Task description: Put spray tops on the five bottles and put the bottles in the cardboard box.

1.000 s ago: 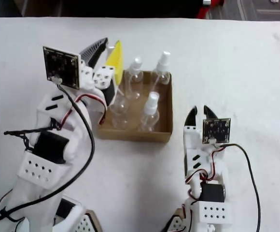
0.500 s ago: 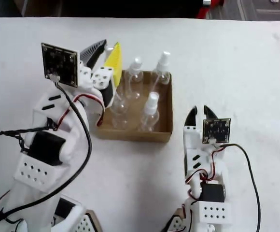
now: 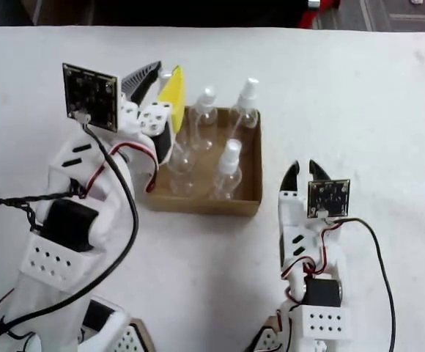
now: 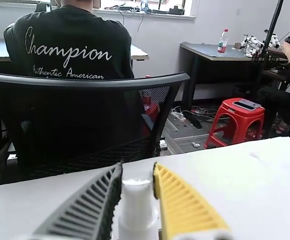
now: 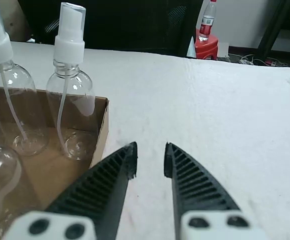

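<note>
One white desk [image 3: 359, 95] is backed by a mesh chair [image 4: 85, 120]. Upright bottles [image 3: 229, 172] are held in the cardboard box [image 3: 205, 203]. A spray top [image 4: 135, 202] is clamped by the left gripper [image 4: 137, 170]; the right gripper [image 3: 304, 166] is parted, empty, beside the box.

Your arms [image 3: 66, 191]: white printed shells, black servos, red/blk wiring. Left gripper [image 3: 168, 67] has one blk ribbed finger, one yellow; right gripper [image 3: 304, 166] both blk. Blk cam boards [image 3: 91, 99] at wrists.

Bottle [image 4: 135, 202] in left jaws: body cut off at edge; cardboard box [image 3: 205, 204] corner hidden behind left arm [image 3: 88, 191].
</note>
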